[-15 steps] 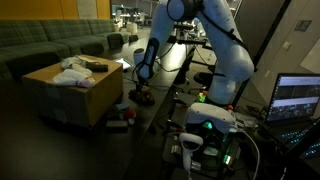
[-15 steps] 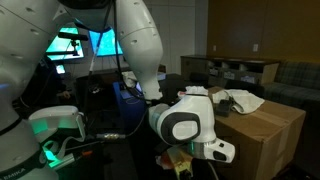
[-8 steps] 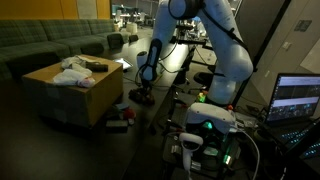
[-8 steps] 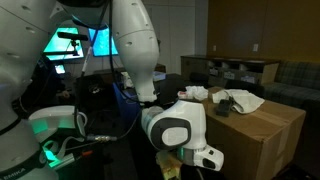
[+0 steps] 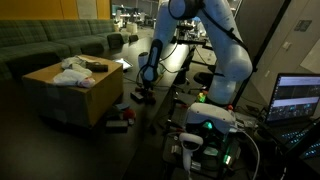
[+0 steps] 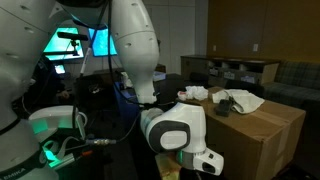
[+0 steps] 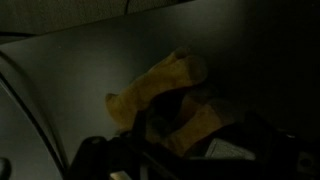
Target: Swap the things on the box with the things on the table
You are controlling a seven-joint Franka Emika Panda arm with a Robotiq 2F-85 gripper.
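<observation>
A cardboard box (image 5: 75, 100) carries a crumpled white cloth (image 5: 72, 74) and a flat dark thing (image 5: 95, 66); box (image 6: 265, 130) and cloth (image 6: 240, 100) show in both exterior views. My gripper (image 5: 141, 96) hangs low beside the box over a dark surface, and its wrist fills the foreground in an exterior view (image 6: 205, 165). In the wrist view a tan-yellow soft thing (image 7: 155, 88) lies on the dark surface right in front of the jaws. The jaws are dim in the darkness, but they are open.
Small dark and red objects (image 5: 120, 122) lie low by the box's near corner. A sofa (image 5: 50, 45) stands behind the box. A laptop screen (image 5: 297, 98) and the robot base with a green light (image 5: 208, 125) are close by. A lit monitor (image 6: 85, 42) stands behind the arm.
The wrist has sunk lower toward the dark surface and the yellow thing that showed under it in an exterior view a second ago still shows there.
</observation>
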